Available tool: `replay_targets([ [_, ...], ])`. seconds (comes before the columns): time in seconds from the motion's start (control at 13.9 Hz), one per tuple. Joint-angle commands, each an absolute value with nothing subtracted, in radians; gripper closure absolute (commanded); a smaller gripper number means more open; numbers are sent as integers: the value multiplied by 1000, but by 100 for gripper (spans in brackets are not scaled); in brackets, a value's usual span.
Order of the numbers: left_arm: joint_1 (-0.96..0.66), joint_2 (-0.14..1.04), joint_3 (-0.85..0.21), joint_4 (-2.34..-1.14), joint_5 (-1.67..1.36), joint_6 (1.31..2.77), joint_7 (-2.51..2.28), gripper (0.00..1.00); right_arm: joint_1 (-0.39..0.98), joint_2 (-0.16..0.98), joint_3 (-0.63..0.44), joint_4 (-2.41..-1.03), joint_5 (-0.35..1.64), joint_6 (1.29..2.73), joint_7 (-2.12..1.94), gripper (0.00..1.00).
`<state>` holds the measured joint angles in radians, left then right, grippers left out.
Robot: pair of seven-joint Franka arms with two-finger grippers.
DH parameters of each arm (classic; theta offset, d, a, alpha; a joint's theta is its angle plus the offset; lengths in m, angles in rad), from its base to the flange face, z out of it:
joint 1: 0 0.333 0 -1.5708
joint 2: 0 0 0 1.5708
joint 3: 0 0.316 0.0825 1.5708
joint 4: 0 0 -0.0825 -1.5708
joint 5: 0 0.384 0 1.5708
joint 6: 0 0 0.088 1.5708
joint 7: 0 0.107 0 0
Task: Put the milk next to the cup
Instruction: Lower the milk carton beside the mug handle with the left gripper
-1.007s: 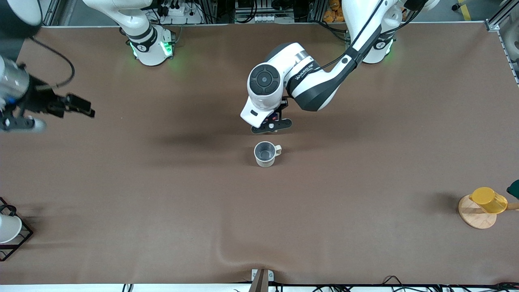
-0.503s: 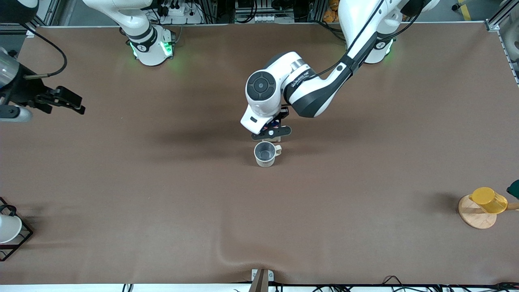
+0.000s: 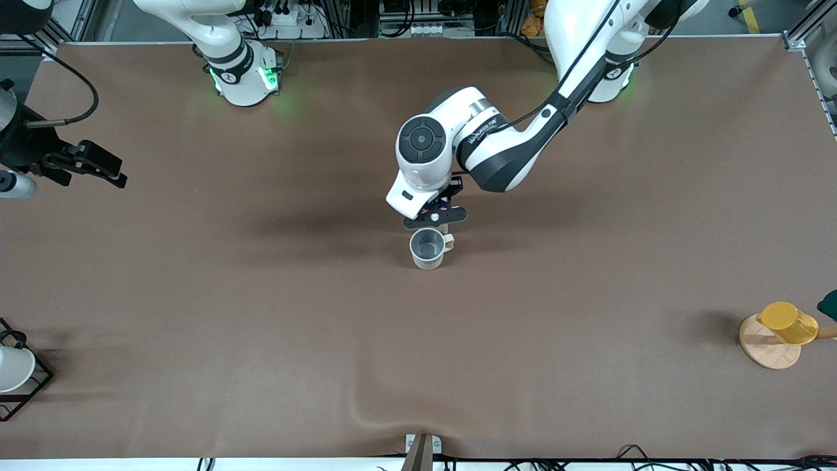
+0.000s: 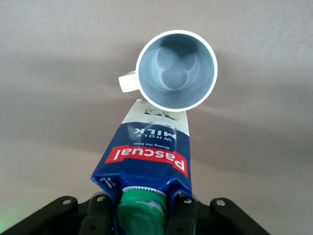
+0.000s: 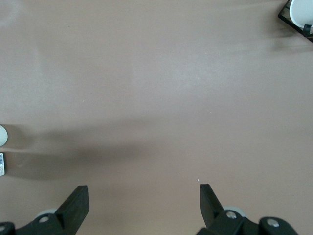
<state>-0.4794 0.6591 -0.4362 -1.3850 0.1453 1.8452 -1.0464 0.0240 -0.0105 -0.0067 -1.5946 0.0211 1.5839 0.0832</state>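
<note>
The cup [image 3: 428,247], a beige-white mug with a grey inside, stands upright mid-table with its handle toward the left arm's end. It also shows in the left wrist view [image 4: 176,68]. My left gripper [image 3: 435,214] [image 4: 142,215] is shut on the milk [image 4: 146,159], a dark blue carton with a green cap and red lettering. It holds the carton upright by its top, right beside the cup on the side farther from the front camera. I cannot tell whether the carton's base touches the table. In the front view the hand hides most of the carton. My right gripper [image 3: 98,163] [image 5: 143,196] is open and empty over the right arm's end of the table.
A yellow cup [image 3: 786,322] lies on a round wooden stand [image 3: 765,350] at the left arm's end. A plain white cup in a black wire frame [image 3: 13,369] sits at the right arm's end and shows in the right wrist view [image 5: 301,12]. The brown table cover has a ridge near the front edge.
My left gripper has brought the milk closer to the cup, up to its rim. My right gripper has drawn back toward the right arm's end of the table.
</note>
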Motion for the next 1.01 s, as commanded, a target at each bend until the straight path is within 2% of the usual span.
replay_targets([
  [0.0,-491,683,-431,-1359,178,1858,-1051,100,20,6,0,-1563,3,1556,101,0],
  [0.43,-491,695,-428,-1359,193,1874,-1046,100,21,6,2,-1563,-3,1548,100,0],
  [0.5,-491,696,-428,-1359,193,1876,-1046,97,20,6,2,-1563,-3,1548,100,0],
  [0.58,-489,695,-428,-1359,192,1882,-1058,46,21,6,2,-1563,-3,1546,100,0],
  [0.65,-488,695,-428,-1359,193,1885,-1046,0,21,6,2,-1563,-3,1546,100,0],
  [0.93,-491,675,-428,-1361,202,1888,-1058,0,21,5,2,-1563,-3,1546,103,0],
])
